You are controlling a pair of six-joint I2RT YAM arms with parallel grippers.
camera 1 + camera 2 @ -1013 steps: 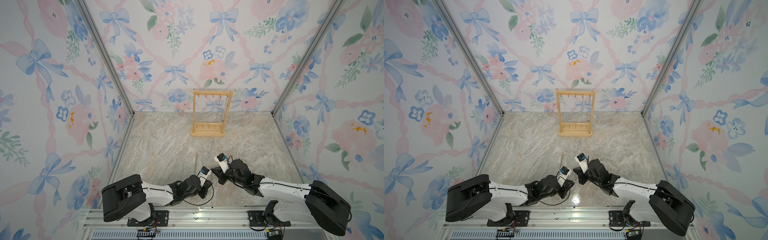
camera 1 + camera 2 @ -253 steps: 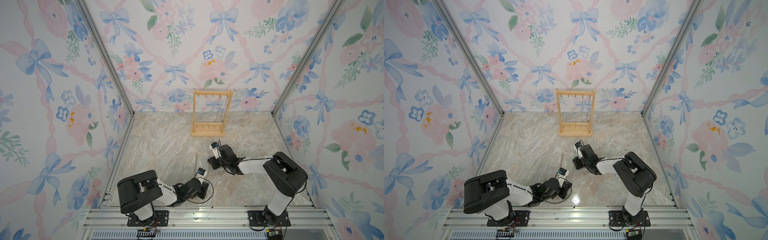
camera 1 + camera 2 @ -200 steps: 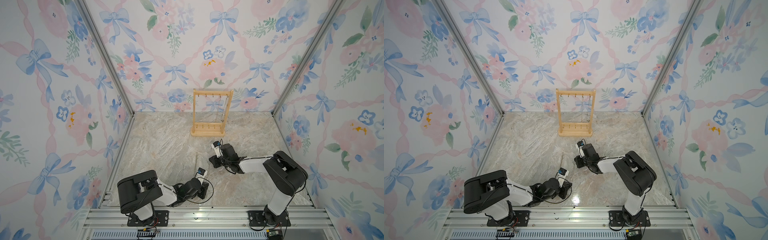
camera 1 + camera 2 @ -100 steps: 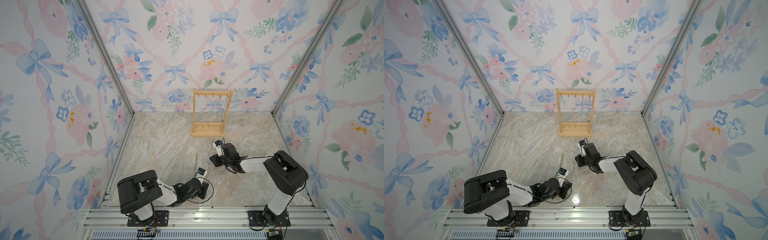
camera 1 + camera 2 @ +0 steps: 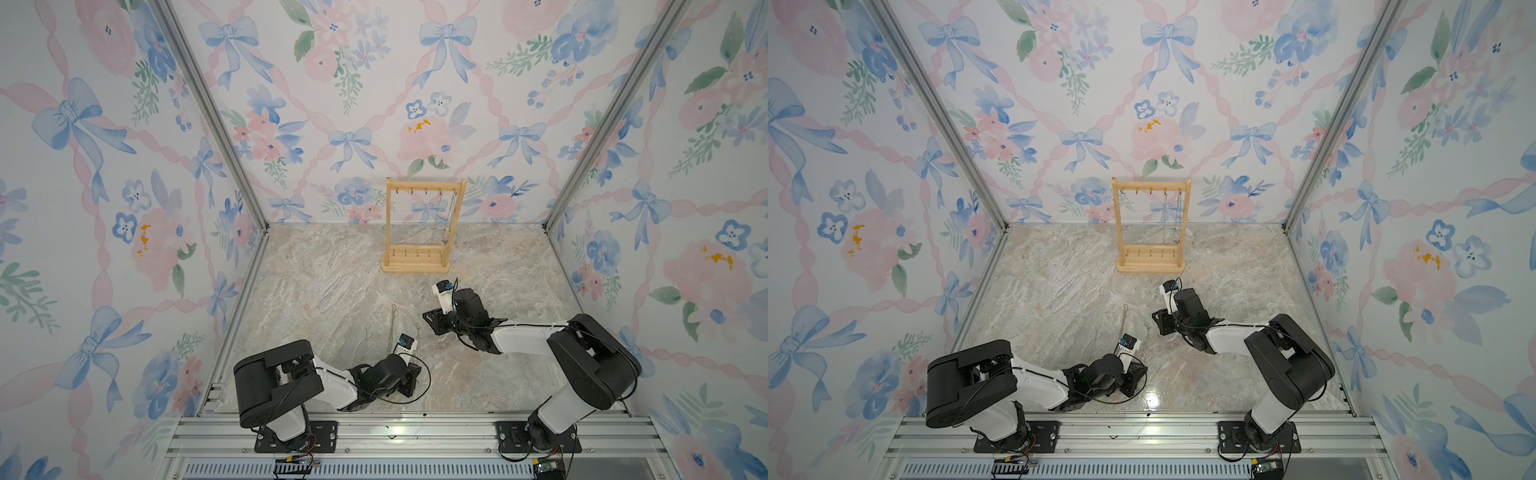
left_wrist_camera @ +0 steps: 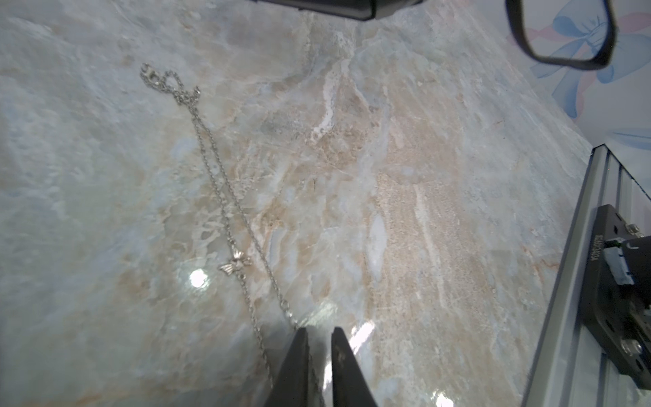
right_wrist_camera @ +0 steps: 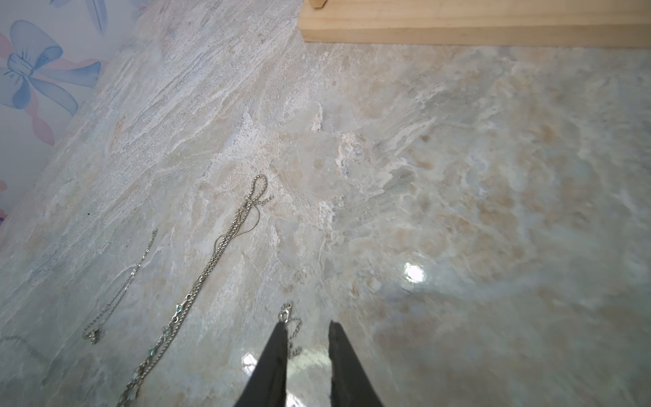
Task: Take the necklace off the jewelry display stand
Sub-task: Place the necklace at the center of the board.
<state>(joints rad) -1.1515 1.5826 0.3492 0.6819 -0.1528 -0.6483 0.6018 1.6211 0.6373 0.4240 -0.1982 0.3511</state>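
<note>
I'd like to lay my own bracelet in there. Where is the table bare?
The table is bare on either side of the stand, out to its edges. The front middle is crowded: chains lie there, with the left claw and right claw right over their ends.

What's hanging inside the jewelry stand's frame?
Two thin chains hang from the top-bar hooks nearest the right upright of the jewelry display stand; the other hooks look bare. Nothing covers the frame, but pendants are too small to make out.
</note>
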